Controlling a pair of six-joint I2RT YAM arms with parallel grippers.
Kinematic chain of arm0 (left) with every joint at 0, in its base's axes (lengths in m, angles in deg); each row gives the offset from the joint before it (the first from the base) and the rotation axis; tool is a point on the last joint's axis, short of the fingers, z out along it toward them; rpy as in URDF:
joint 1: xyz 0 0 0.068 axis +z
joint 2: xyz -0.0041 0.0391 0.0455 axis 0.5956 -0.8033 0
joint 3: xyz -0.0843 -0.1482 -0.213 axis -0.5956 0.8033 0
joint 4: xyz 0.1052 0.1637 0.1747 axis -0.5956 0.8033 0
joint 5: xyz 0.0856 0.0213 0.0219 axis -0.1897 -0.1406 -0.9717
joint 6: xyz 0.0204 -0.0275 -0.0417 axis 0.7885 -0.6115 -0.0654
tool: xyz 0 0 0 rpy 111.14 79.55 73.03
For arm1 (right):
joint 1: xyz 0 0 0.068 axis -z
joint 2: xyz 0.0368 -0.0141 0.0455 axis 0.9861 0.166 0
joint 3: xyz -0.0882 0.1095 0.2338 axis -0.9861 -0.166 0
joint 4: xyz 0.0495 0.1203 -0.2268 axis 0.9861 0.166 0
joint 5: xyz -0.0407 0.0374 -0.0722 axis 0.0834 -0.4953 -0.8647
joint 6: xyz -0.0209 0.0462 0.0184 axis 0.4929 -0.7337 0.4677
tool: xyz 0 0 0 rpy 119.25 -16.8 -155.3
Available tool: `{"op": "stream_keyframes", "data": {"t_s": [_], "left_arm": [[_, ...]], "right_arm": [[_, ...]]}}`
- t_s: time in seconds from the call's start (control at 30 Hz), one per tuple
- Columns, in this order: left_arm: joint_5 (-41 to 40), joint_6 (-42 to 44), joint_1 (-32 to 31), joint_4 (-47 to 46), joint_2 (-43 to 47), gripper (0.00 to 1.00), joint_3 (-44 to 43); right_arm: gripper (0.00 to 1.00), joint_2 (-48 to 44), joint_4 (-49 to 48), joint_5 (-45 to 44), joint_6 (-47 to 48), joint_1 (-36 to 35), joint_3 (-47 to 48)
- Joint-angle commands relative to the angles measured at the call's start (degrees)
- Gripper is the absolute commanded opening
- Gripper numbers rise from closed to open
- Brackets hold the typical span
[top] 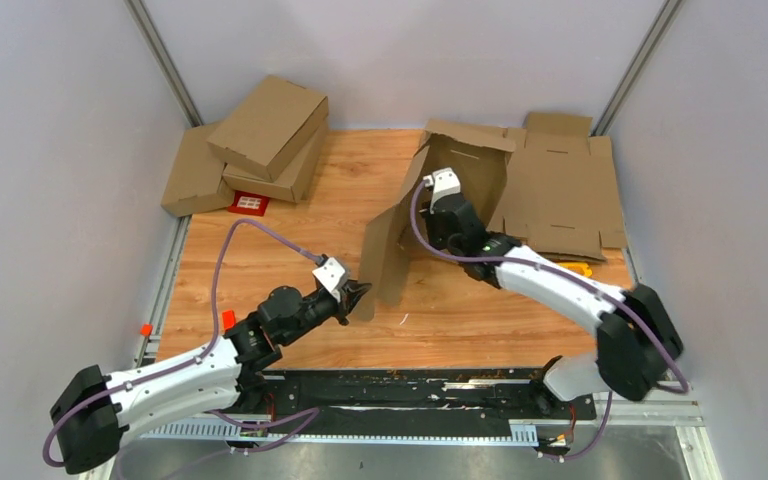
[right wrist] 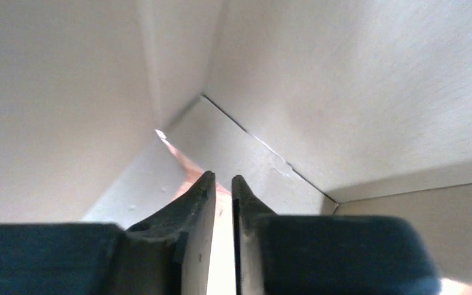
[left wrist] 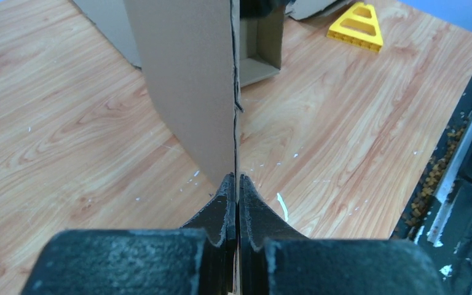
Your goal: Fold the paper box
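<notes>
The paper box [top: 465, 165] stands half folded at the back middle of the wooden table, its walls raised. A long brown panel [top: 388, 250] of it runs down toward the front. My left gripper [top: 358, 297] is shut on the near edge of that panel, which shows edge-on in the left wrist view [left wrist: 190, 92] with the fingers [left wrist: 224, 209] clamped on it. My right gripper [right wrist: 222, 179] is inside the box near a corner. Its jaws are almost together with nothing between them. Its fingertips are hidden in the top view.
Several closed mailer boxes [top: 265, 140] are stacked at the back left over a red label [top: 249, 203]. Flat cardboard blanks [top: 565, 185] lie at the back right. A yellow triangular piece [left wrist: 356, 27] lies right of the box, also in the top view [top: 578, 268].
</notes>
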Motion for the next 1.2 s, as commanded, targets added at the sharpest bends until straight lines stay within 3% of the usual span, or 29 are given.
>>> {"op": "stream_keyframes", "data": {"t_s": [0.0,0.17,0.3,0.47,0.53,0.73,1.0,1.17], "left_arm": [[-0.7,-7.8,-0.2,3.3,4.5,0.0,-2.3],[-3.4,-17.5,-0.2,23.8,11.4,0.0,-11.0],[-8.3,-22.2,-0.2,44.3,13.6,0.0,-21.8],[-10.3,-23.3,-0.2,59.5,9.3,0.0,-32.7],[-10.1,-23.4,-0.2,64.5,5.5,0.0,-37.6],[-7.8,-23.8,-0.2,71.3,-0.8,0.0,-49.7],[-11.3,-23.8,-0.1,78.4,-5.2,0.0,-56.0],[-3.1,-18.0,1.9,80.5,-13.4,0.0,-60.6]], "right_arm": [[0.22,-13.1,3.0,4.8,3.0,-0.5,-3.0],[0.41,-26.8,7.3,4.0,1.9,-0.3,-6.9],[0.49,-36.3,7.3,1.6,-0.1,-0.1,-10.0],[0.66,-41.9,12.0,-4.1,-3.1,0.5,-9.8],[0.68,-42.2,14.4,-3.9,-3.7,0.6,-9.3],[0.82,-40.1,20.5,-1.8,-6.5,0.7,-8.0],[0.86,-34.3,18.7,5.2,-11.9,1.0,-8.2],[0.9,-36.4,17.8,2.4,-15.8,1.1,-9.9]]}}
